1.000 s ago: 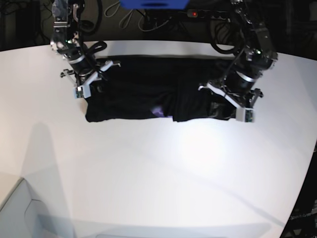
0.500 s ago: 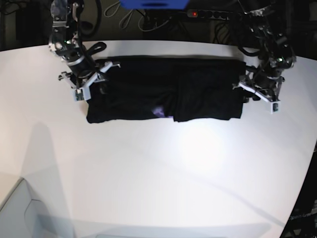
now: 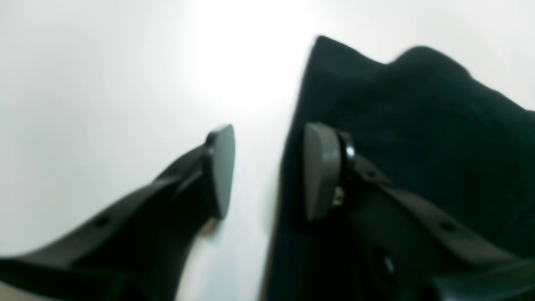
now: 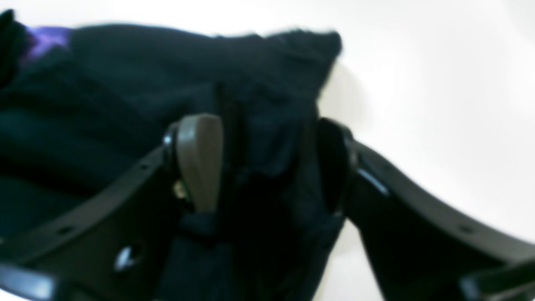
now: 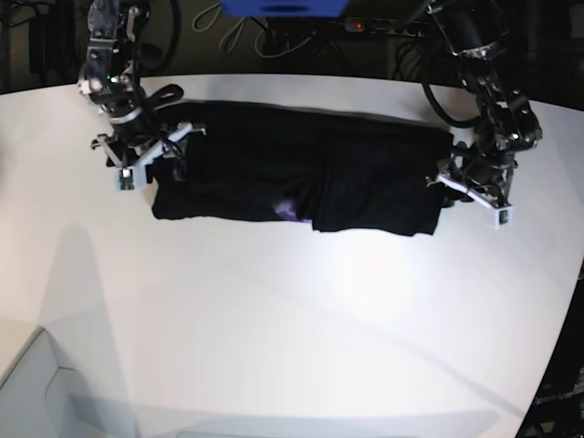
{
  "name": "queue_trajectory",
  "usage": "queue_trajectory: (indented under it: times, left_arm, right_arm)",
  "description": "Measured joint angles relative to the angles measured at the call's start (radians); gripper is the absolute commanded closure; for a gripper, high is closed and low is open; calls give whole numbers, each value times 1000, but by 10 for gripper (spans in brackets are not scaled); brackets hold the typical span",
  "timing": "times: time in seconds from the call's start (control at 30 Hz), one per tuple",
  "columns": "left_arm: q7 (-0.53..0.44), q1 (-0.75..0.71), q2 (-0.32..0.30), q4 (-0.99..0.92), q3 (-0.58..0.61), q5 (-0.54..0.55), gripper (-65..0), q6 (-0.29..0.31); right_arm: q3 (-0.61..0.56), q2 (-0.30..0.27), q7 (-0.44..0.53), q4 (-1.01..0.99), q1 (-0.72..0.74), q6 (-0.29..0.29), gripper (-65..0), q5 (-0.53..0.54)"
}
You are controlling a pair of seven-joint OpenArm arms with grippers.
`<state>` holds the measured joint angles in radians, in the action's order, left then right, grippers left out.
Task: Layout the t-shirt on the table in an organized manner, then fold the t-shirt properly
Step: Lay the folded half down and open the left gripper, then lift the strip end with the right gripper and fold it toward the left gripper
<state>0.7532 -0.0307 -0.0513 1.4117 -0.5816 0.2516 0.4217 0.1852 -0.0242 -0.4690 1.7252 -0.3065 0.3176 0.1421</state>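
The black t-shirt (image 5: pixel 301 169) lies on the white table (image 5: pixel 292 310) as a long folded band, with a purple print patch (image 5: pixel 288 210) at its front edge. My right gripper (image 5: pixel 146 155) is at the shirt's left end. In the right wrist view the right gripper (image 4: pixel 267 165) has its fingers apart with a ridge of shirt cloth (image 4: pixel 259 96) between them. My left gripper (image 5: pixel 470 192) is at the shirt's right end. In the left wrist view the left gripper (image 3: pixel 269 171) is open, one finger over the shirt (image 3: pixel 418 125) and one over bare table (image 3: pixel 104 104).
Cables and a power strip (image 5: pixel 383 27) run behind the table's far edge, with a blue object (image 5: pixel 283 7) at the top. A pale box corner (image 5: pixel 36 392) shows at the front left. The table's curved edge (image 5: pixel 561 328) falls away at the right.
My right gripper moved left and the shirt's left end shifted left with it. My left gripper moved from over the shirt out to its right edge.
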Motion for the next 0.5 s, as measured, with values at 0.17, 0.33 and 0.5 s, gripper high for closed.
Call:
queue_trajectory:
  times: [0.17, 0.33, 0.5]
  left_arm:
    - [3, 0, -1, 0, 1, 1, -261, 0]
    - [2, -2, -1, 0, 1, 0, -261, 0]
    - [2, -2, -2, 0, 0, 1, -261, 0]
  right_arm:
    - [12, 0, 2, -41, 3, 0, -489, 1]
    - [18, 17, 11, -84, 4, 0, -488, 1]
    - [13, 24, 39, -111, 8, 0, -479, 3]
